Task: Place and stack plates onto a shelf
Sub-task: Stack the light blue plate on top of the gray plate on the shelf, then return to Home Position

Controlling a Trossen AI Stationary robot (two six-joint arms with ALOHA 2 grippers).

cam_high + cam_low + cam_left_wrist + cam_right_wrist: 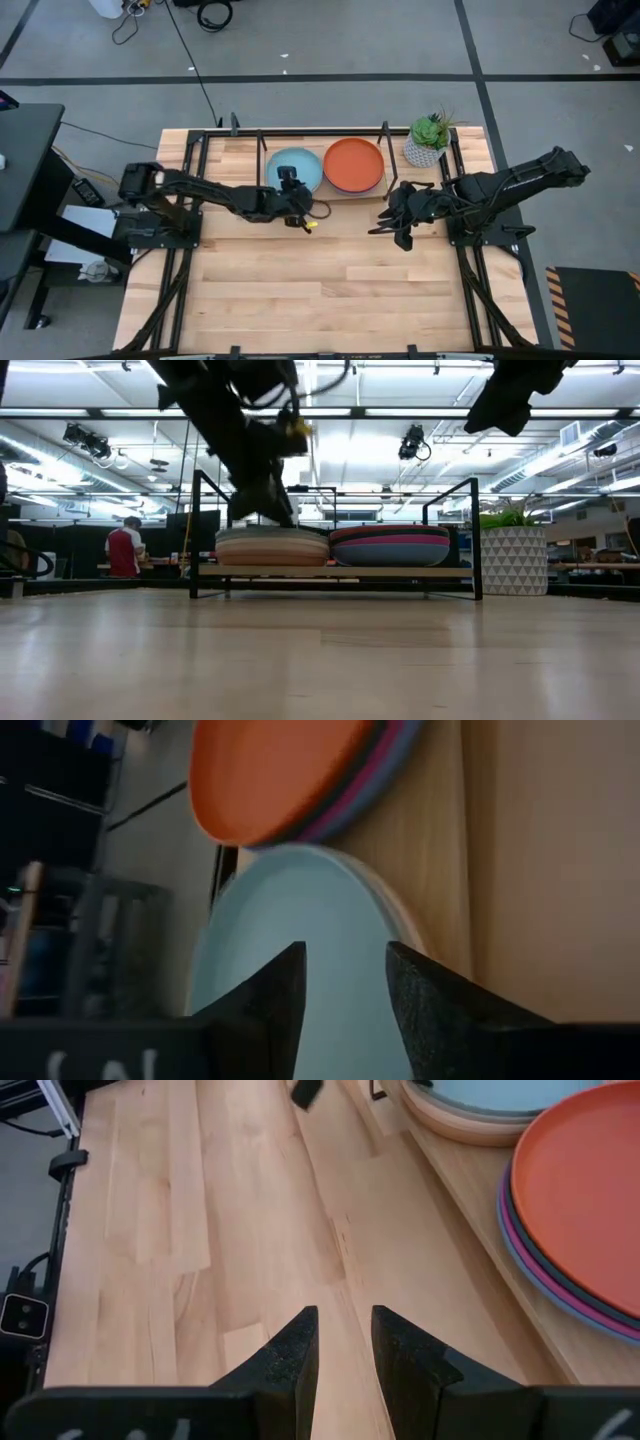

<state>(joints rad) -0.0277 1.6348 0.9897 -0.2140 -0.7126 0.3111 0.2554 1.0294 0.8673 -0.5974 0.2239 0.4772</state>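
The low wood shelf [395,190] stands along the table's far side with two plate stacks on it. The left stack [272,547] is topped by a light teal plate [294,168], the right stack [390,546] by an orange-red plate [354,164]. Magenta, blue and dark rims show under the orange-red plate [590,1200]. My left gripper [291,186] is open, slanting down over the near part of the light teal plate [290,920]. My right gripper [392,216] is open and hovers above the bare table right of the shelf, touching nothing. My left gripper [345,980] is open with its fingertips [280,515] right at the top of the left stack, over the light teal plate's near part. I cannot tell whether they touch the plate. The plate lies flat on its stack.
A potted plant in a white patterned pot [426,146] stands at the shelf's right end. Black metal rods [200,530] frame the shelf. The near half of the wooden table [320,290] is open wood. A person [125,547] stands far off in the room.
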